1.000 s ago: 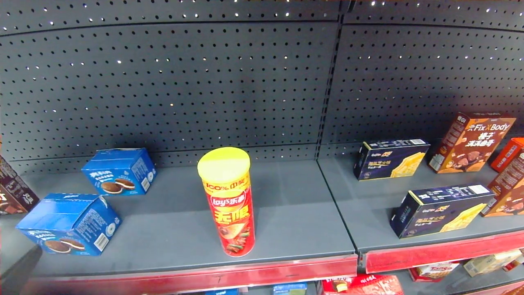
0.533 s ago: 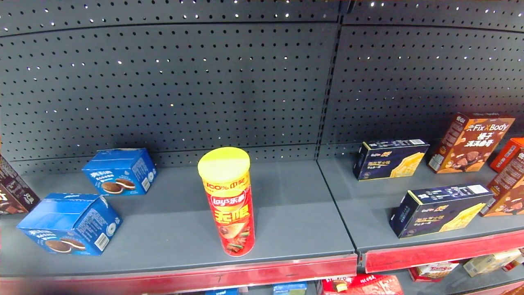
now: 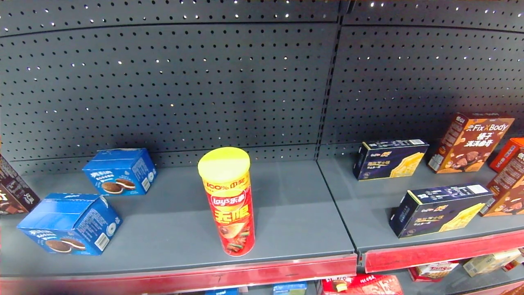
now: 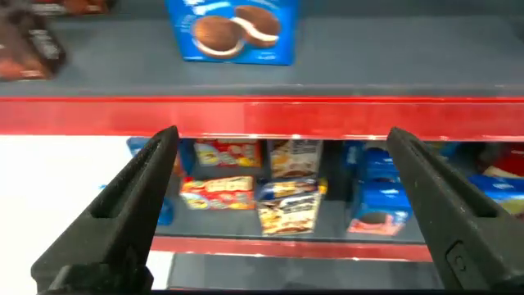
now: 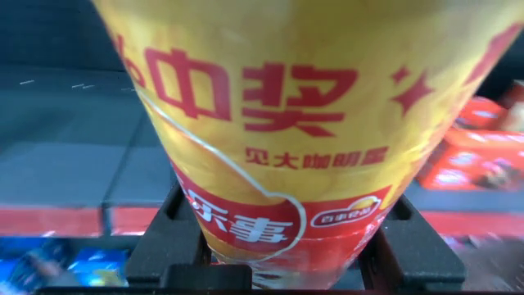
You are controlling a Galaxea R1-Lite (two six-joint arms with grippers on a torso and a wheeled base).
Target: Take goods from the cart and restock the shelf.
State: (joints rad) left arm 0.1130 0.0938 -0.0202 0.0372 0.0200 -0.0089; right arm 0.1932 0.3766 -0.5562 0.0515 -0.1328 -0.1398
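Your left gripper (image 4: 280, 135) has its jaws spread wide with nothing between them. Its 2 dark fingers (image 4: 135, 205) frame the shelf's red front strip (image 4: 82, 115), touching nothing.

Your right gripper (image 5: 286, 254) is clamped on the held chip can (image 5: 286, 123). The black fingers (image 5: 176, 238) press both sides of the yellow and red tube, near its red band.

Head view now: a standing chip can (image 3: 229, 200) is upright at lower centre of the frame, yellow lid up. It sits near the front edge of the grey shelf (image 3: 286, 213).

At lower left are 2 blue cookie boxes, the near one (image 3: 69, 224) and one farther back (image 3: 119, 171). On the right are 2 dark navy boxes (image 3: 440, 209) (image 3: 391, 159), and a brown box (image 3: 470, 141) leans at the far right edge.

The head view gives you the full row of goods along the shelf. The left wrist view looks under the red strip at the packs on the lower shelf (image 4: 286, 197), with a blue cookie box sitting on the grey board past the strip. The right wrist view gives you the can in the grip, with grey shelf board and red edging behind it.
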